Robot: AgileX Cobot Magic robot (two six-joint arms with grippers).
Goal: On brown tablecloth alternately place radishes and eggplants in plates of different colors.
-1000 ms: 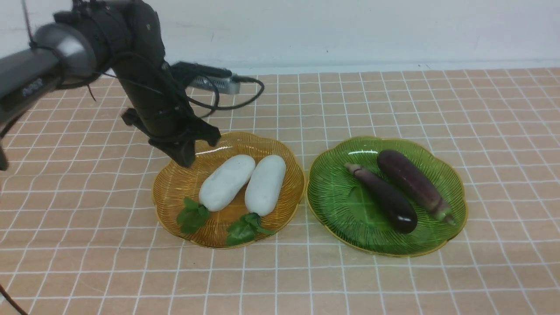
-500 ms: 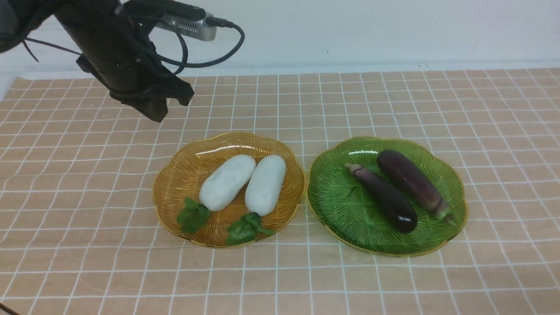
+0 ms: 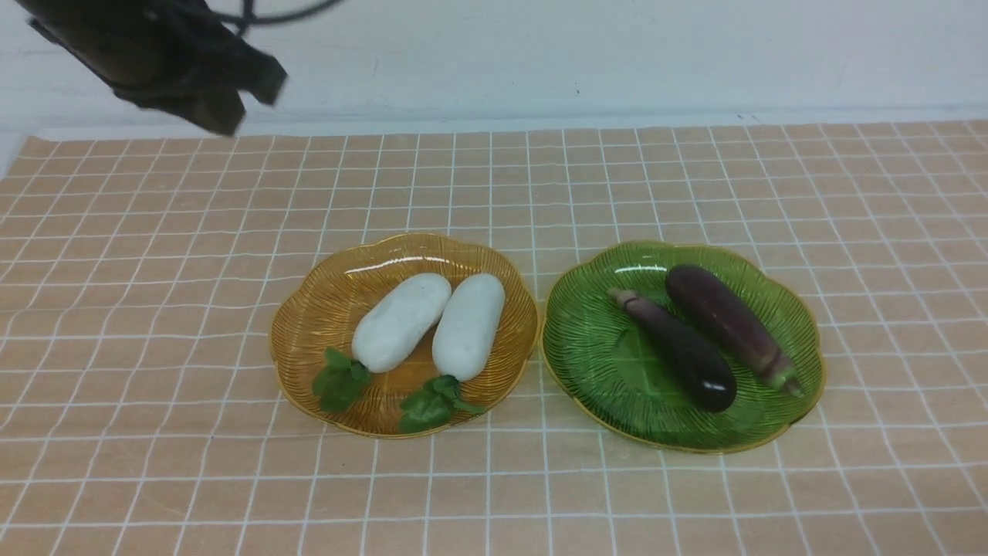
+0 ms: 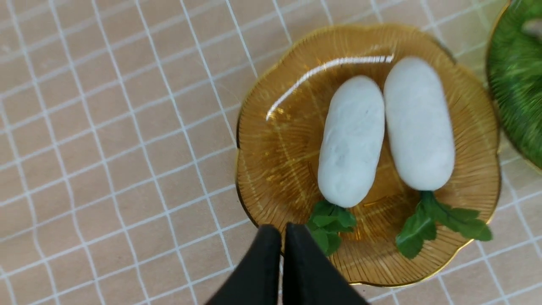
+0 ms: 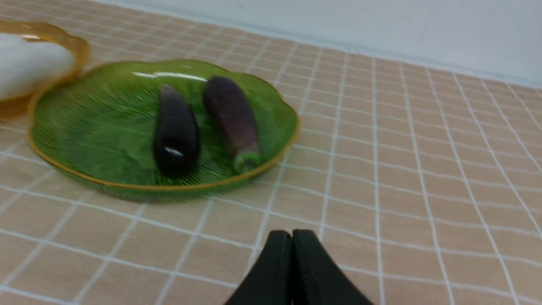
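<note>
Amber plate holds both radishes, green plate both eggplants, side by side on the brown tablecloth. Left wrist view: left tool closed, empty. Right wrist view: right tool closed, empty.

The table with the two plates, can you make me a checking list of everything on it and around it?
Surface: brown tablecloth with a white grid, lying flat.
Job's things: amber plate holds both radishes side by side, leaves toward the camera. Green plate holds both eggplants side by side, stems pointing opposite ways. The plates sit next to each other.
Clutter: nothing seen.
Grippers: left tool shut and empty, raised above the cloth's far left. Right tool shut and empty, low over bare cloth near the green plate.
Cables: one dark cable looping by the left arm at the top edge.
Surroundings: plain pale wall behind the table.
</note>
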